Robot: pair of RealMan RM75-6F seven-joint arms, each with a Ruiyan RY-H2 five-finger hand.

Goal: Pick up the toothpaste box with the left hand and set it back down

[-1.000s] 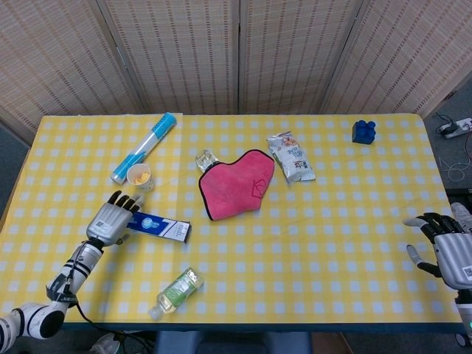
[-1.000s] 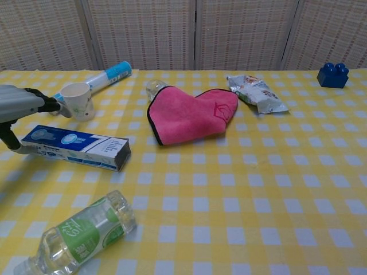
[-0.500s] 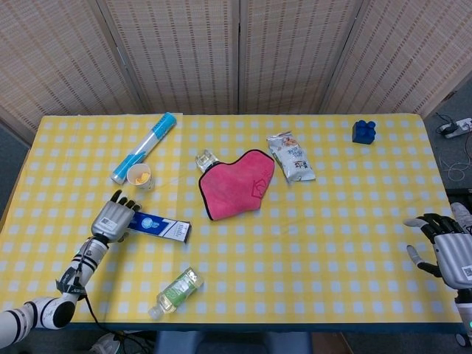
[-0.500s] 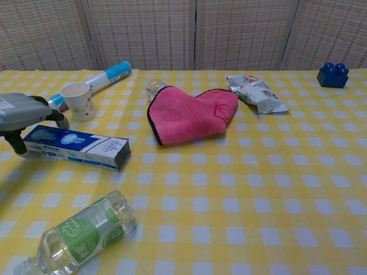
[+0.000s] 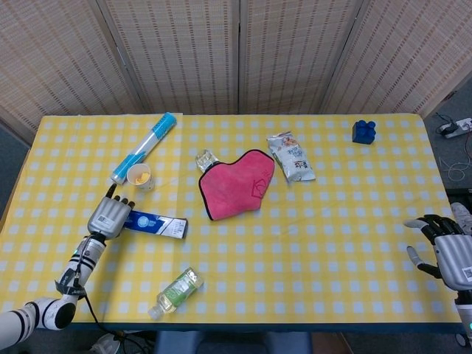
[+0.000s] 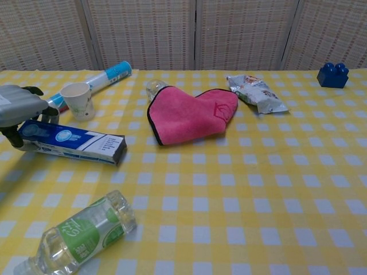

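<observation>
The toothpaste box (image 5: 158, 224) (image 6: 71, 141), blue and white with a dark right end, lies lengthwise at the table's left front. My left hand (image 5: 108, 215) (image 6: 19, 105) grips its left end, fingers curled over the top and the thumb under the near side. The box looks slightly raised at that end. My right hand (image 5: 445, 247) hangs off the table's right edge with fingers apart and nothing in it; the chest view does not show it.
A paper cup (image 5: 139, 176) (image 6: 77, 101) and a blue tube (image 5: 144, 147) sit just behind the left hand. A plastic bottle (image 5: 175, 292) (image 6: 77, 235) lies near the front edge. A pink cloth (image 5: 236, 184), snack packet (image 5: 291, 157) and blue brick (image 5: 363, 131) lie further right.
My left hand's fingers have closed over the box's left end. The box has shifted a little left and up with it. The right hand has not moved.
</observation>
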